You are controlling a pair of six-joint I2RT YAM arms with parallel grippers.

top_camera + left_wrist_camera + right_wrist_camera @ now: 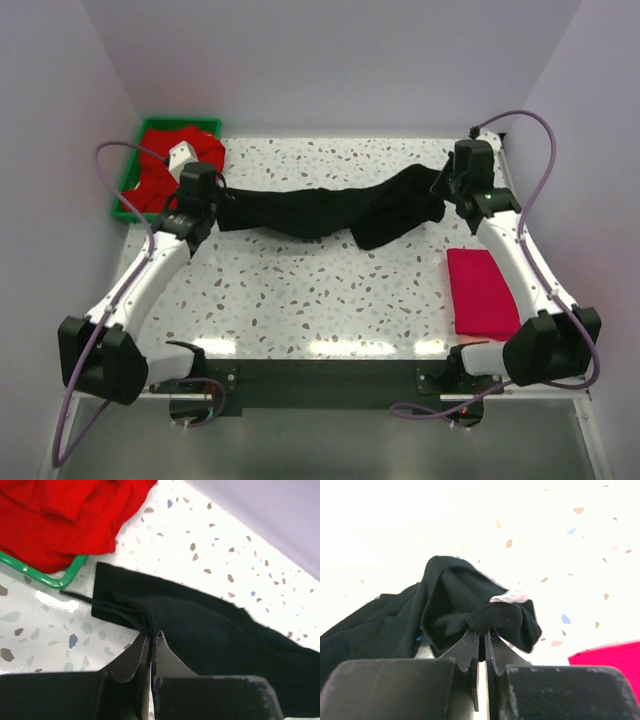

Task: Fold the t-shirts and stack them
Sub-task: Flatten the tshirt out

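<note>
A black t-shirt hangs stretched between my grippers in a long band over the far half of the table. My left gripper is shut on its left end; in the left wrist view the black t-shirt bunches at the tips of my left gripper. My right gripper is shut on the shirt's right end, where the black t-shirt shows a white neck label just above my right gripper. A folded magenta-pink t-shirt lies at the right. Red t-shirts fill the tray.
A green plastic tray stands at the far left corner, close beside my left gripper; its rim shows in the left wrist view. White walls close the table on the far, left and right sides.
</note>
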